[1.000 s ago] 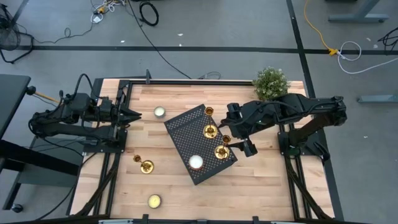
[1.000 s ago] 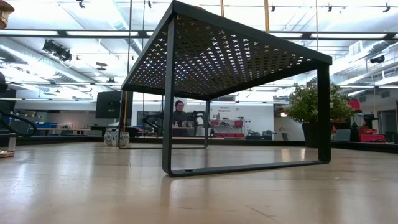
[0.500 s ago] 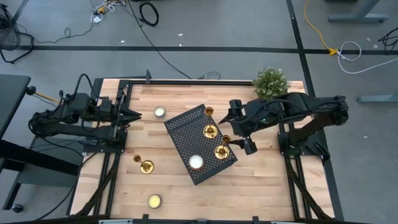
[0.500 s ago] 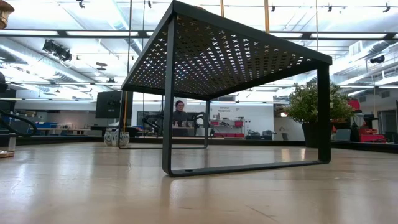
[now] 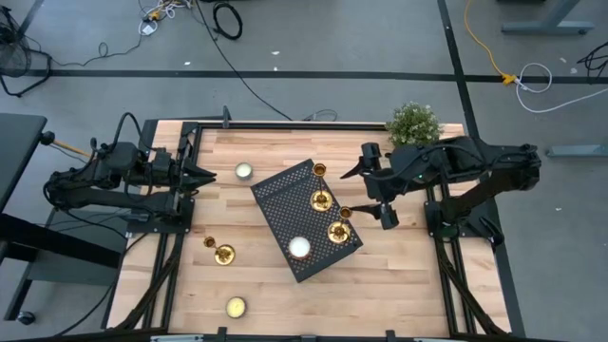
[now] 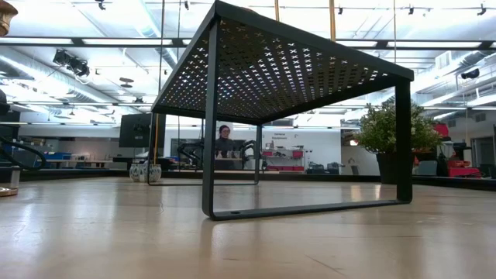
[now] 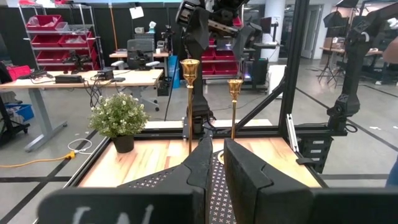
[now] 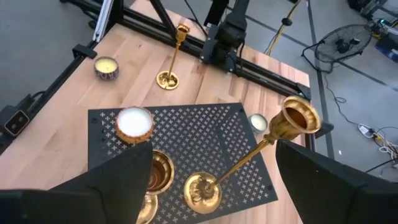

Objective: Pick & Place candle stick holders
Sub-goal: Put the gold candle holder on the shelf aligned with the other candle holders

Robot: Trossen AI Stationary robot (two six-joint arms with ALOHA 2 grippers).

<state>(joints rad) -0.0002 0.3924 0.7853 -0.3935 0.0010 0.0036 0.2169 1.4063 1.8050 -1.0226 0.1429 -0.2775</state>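
Two gold candle stick holders (image 5: 321, 198) (image 5: 339, 229) stand upright on their round bases on a black perforated rack (image 5: 285, 214). In the right wrist view one holder (image 8: 249, 155) shows whole, and the other (image 8: 158, 174) is partly hidden by a finger. A third holder (image 5: 220, 251) (image 8: 171, 62) stands on the table left of the rack. My right gripper (image 5: 369, 190) (image 8: 214, 158) hangs open just right of the rack, tilted down at the two holders and touching nothing. My left gripper (image 5: 204, 176) (image 7: 214, 165) waits shut at the table's left edge.
A white candle (image 5: 300, 248) sits on the rack's near corner. One tealight (image 5: 244, 171) lies at the far left of the table and a yellowish candle (image 5: 236, 307) near the front edge. A potted plant (image 5: 414, 125) stands at the far right corner.
My right gripper has drawn back from the two holders on the rack toward the table's right edge, rising slightly and turning a little, its fingers staying open. The holders have not moved.
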